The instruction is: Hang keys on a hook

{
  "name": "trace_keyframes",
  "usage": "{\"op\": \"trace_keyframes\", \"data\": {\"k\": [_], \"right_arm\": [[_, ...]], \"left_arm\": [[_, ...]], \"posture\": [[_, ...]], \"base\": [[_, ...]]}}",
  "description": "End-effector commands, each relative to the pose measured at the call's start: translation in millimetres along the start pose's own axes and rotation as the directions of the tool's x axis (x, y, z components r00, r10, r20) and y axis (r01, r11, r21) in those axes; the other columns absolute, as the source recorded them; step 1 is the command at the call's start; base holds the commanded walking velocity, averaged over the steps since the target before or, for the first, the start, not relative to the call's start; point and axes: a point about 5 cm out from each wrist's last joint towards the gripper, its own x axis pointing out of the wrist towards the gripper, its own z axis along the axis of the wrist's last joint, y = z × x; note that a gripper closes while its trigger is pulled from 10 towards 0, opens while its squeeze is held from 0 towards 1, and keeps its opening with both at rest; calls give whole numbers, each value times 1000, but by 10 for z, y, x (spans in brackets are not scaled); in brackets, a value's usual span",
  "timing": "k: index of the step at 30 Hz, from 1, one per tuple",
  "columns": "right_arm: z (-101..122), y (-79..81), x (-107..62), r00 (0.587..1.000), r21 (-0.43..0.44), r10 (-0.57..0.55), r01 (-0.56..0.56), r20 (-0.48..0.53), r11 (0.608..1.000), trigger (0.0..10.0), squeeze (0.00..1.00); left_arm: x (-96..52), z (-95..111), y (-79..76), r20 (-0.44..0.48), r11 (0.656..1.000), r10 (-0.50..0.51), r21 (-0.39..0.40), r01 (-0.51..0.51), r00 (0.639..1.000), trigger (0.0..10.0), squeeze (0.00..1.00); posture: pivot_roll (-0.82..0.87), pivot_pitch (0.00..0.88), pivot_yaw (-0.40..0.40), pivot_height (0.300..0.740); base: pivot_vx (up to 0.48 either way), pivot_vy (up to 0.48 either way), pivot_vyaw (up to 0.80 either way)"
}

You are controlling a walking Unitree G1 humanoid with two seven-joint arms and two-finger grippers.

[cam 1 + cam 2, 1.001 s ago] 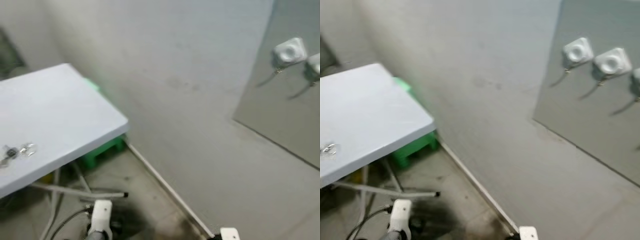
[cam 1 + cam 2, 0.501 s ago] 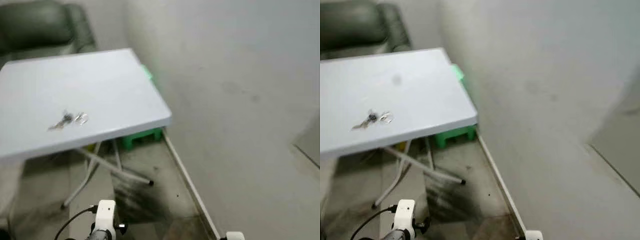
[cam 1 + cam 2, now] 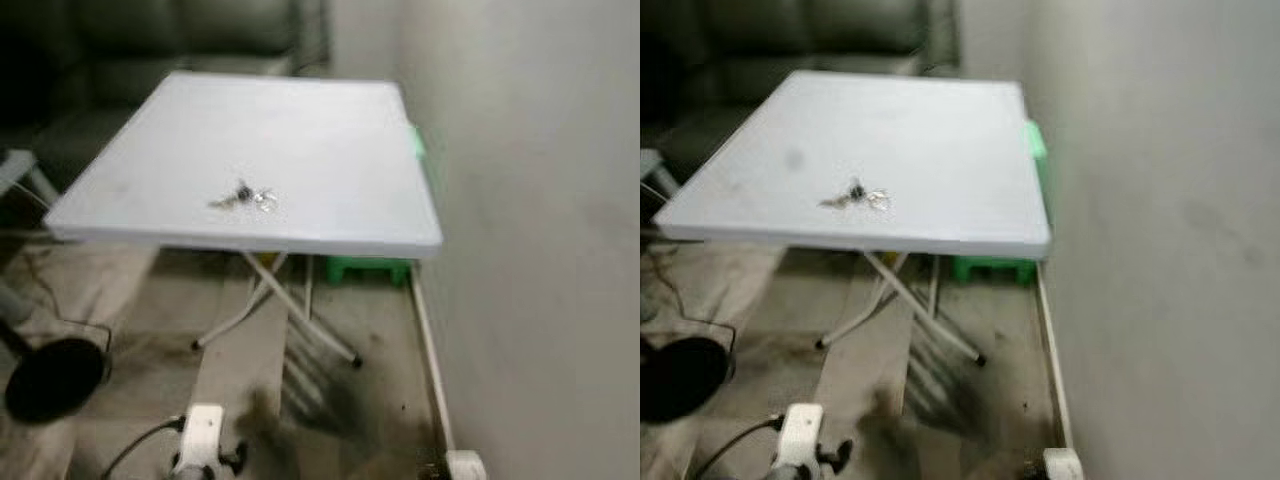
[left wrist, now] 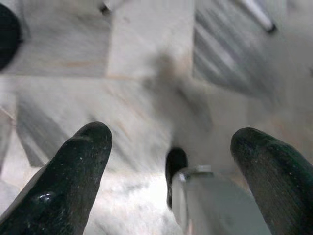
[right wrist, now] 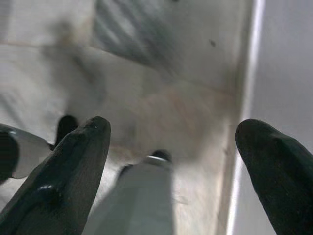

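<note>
- I see the keys (image 3: pixel 243 196) as a small bunch: a dark piece in the middle, a pale blade to one side, shiny rings to the other.
- The bunch lies flat on the white desk (image 3: pixel 330 140), nearer its front edge, left of centre.
- Its long axis runs roughly across the desk, blade end towards my left; blur hides finer detail.
- My left claw (image 4: pixel 166 161) hangs over the floor, fingers spread wide, holding nothing.
- My right claw (image 5: pixel 171 156) is likewise spread and empty, by the wall (image 3: pixel 540 200).

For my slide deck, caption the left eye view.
Keys lie on a white folding table beside the wall.
</note>
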Motion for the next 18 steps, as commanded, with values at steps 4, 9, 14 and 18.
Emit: {"op": "trace_keyframes", "data": {"k": [4,9,14,18], "right_arm": [[-109,-120,-41,999,26,-36,37,-34,999,10000,0],[-127,-119,-45,998,20,-40,41,-40,999,10000,0],[-132,-113,-46,998,24,-38,39,-40,999,10000,0],[-134,-111,-47,998,25,-40,41,-40,999,10000,0]], "left_arm": [[11,17,-84,2,1000,-23,6,23,1000,10000,0],[9,15,-76,4,1000,-25,9,25,1000,10000,0],[10,18,-74,6,1000,-26,11,25,1000,10000,0],[11,27,-74,9,1000,-27,13,27,1000,10000,0]], "posture": [[-32,0,-10,740],[-32,0,-8,740],[-32,0,-7,740],[-32,0,-7,740]], "base": [[0,0,0],[0,61,0],[0,350,0],[0,462,0]]}}
